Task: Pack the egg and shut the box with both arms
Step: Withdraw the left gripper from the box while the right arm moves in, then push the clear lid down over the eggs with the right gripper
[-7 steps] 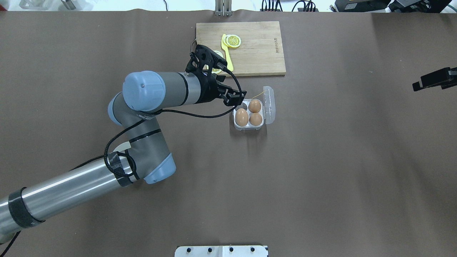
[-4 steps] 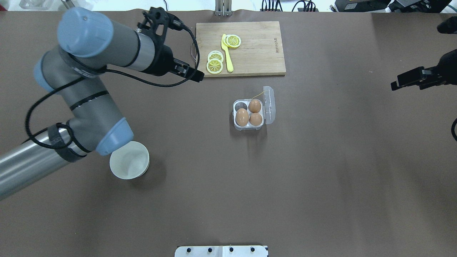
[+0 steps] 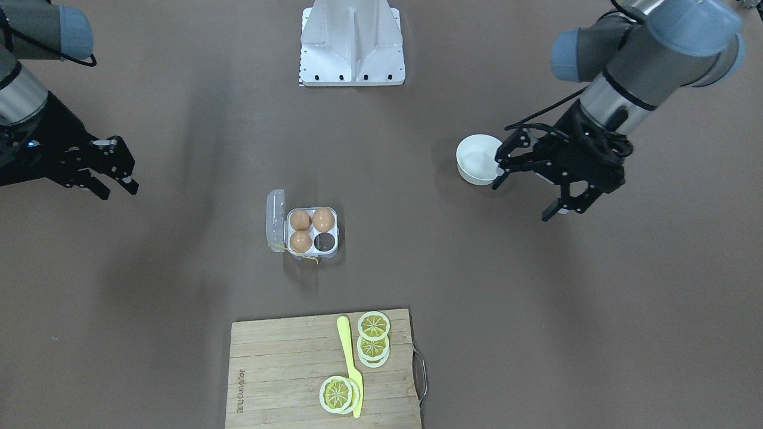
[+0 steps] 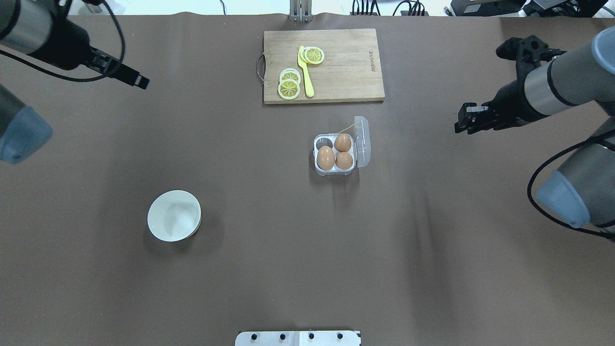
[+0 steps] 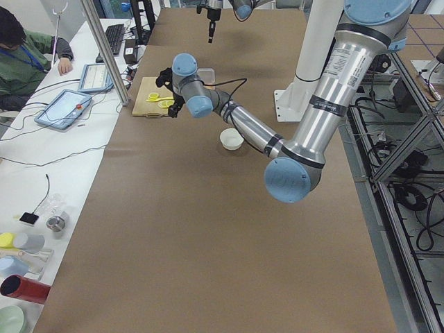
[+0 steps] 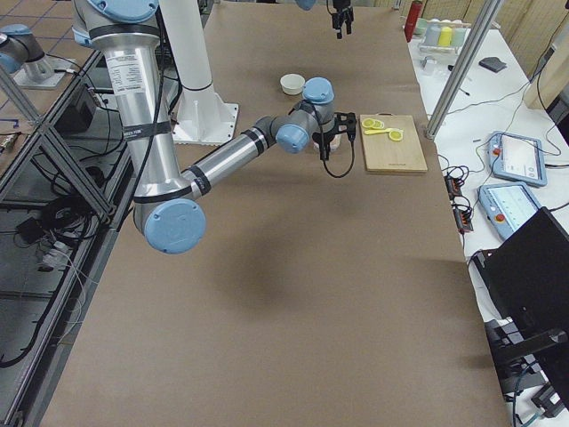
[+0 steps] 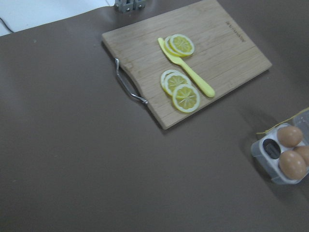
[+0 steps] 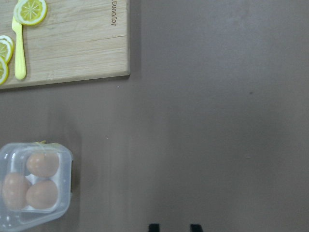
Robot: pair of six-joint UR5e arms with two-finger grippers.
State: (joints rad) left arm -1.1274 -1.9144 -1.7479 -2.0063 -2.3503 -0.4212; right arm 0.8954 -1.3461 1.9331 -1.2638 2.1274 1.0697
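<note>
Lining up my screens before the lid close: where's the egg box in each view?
Front-facing: box at centre, slightly left.
Overhead: centre, slightly right.
Exterior left: probably the small pale shape just beyond the left arm.
Exterior right: hidden behind the right arm.
Left wrist: lower right edge.
Right wrist: bottom left corner.
Landmark: cutting board nearby.

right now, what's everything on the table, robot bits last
eggs: three, orange-brown, in cells of the box
box: one, clear plastic, table centre, lid open, one cell empty
bowl: one, white, on the robot's left side, empty
cutting board: one, wooden, far side of the table
lemon slices: several, yellow, two groups on the board
knife: one, yellow, between the slice groups
table: one, brown cover
left gripper: one, black, open, raised
right gripper: one, black, open, raised
</note>
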